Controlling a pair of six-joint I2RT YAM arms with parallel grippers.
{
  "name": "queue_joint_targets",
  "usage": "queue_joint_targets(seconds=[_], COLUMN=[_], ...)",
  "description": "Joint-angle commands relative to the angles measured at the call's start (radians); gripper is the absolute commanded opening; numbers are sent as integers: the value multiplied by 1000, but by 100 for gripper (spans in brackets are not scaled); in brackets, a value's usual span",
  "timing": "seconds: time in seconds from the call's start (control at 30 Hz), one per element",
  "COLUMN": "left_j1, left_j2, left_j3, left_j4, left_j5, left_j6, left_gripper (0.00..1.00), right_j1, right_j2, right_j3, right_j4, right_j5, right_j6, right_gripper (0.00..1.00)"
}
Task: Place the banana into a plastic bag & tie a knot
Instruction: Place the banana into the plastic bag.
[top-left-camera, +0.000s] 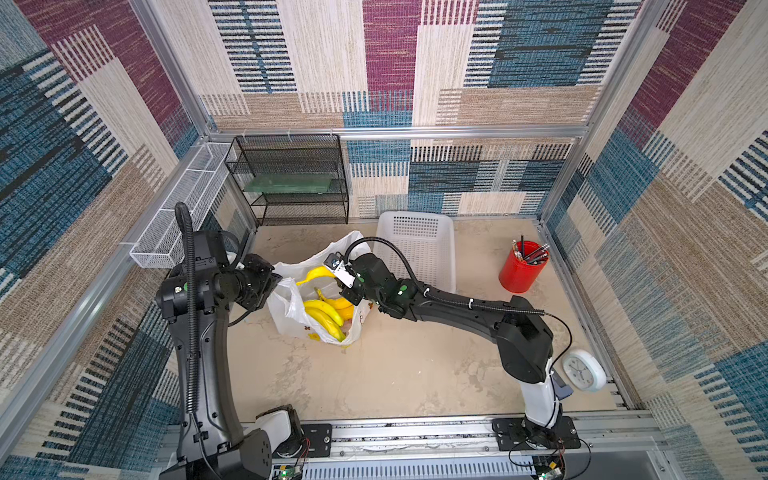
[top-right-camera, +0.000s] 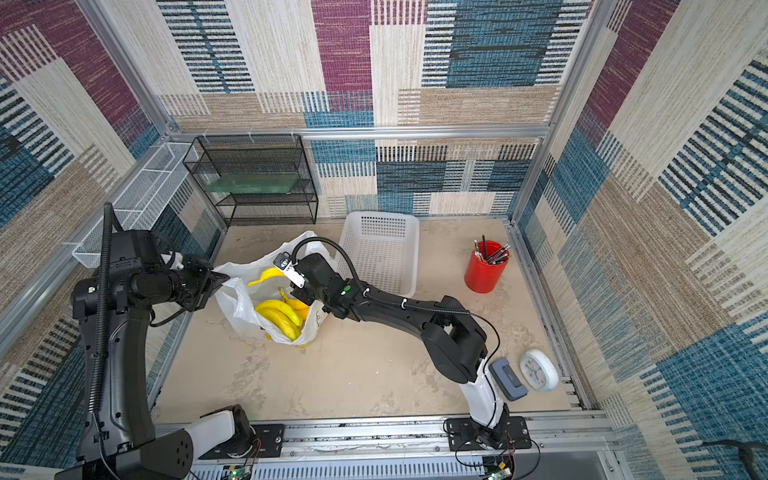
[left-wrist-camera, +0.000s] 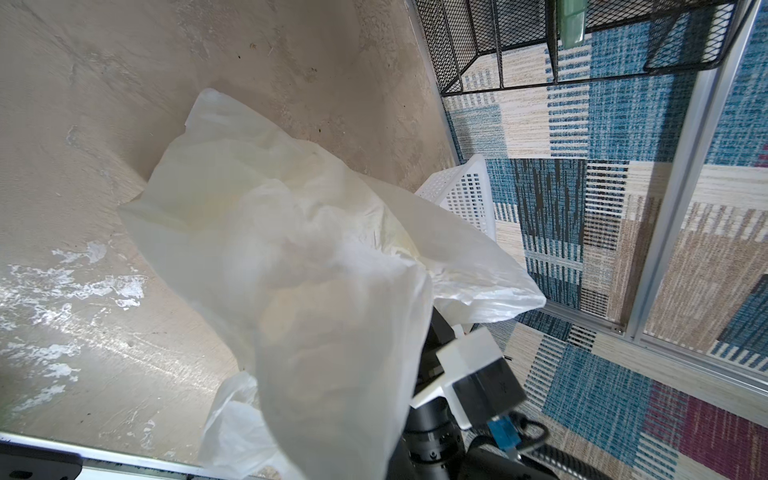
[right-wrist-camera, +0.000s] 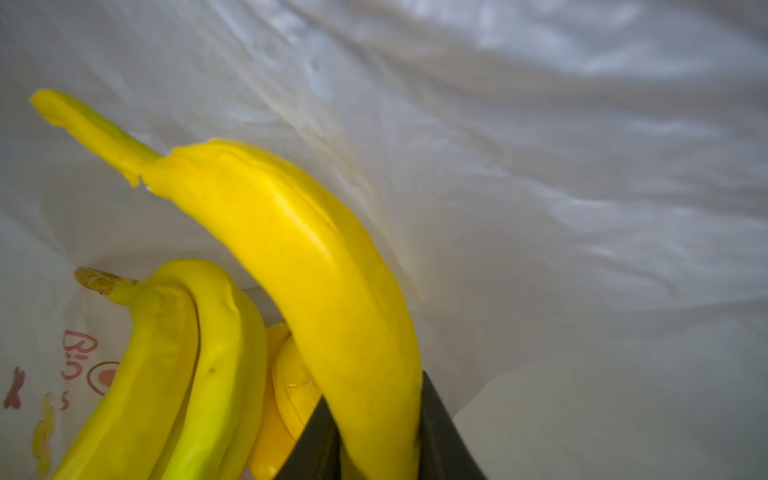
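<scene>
Two robot arms are packing a banana (top-left-camera: 318, 274) into a plastic bag (top-left-camera: 286, 320).
The plastic bag, thin, limp and slippery, is sitting open on the table (top-left-camera: 395, 374), and its top edge is offering the best hold. The left gripper (top-left-camera: 272, 286) is pinching that rim with jaws closed. The right gripper (right-wrist-camera: 374, 436) is reaching inside, jaws partly apart, seemingly pressing both sides of the firm banana above a bunch (top-left-camera: 324, 318).

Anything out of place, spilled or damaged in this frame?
Nothing spilled or damaged. One banana sits high in the open plastic bag, between the fingers of the right gripper; the clock lies face-up on the table.
</scene>
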Motion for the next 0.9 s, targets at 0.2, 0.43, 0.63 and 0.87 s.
queue_joint_targets(seconds=[0.2, 0.43, 0.63, 0.87], left_j1=[-17, -18, -17, -18], left_j2=[0, -1, -4, -7], left_j3=[2, -3, -3, 3], left_j4=[18, 19, 18, 18], left_j5=[22, 14, 8, 6], left_j6=[23, 20, 17, 11], left_gripper=[0, 0, 0, 0], right_j1=[28, 51, 13, -249], right_j2=[96, -117, -418, -521], right_j3=[129, 183, -62, -322], right_j4=[14, -167, -128, -405], right_j5=[20, 73, 79, 86], right_j6=[14, 183, 362, 855], right_gripper=[74, 89, 92, 76])
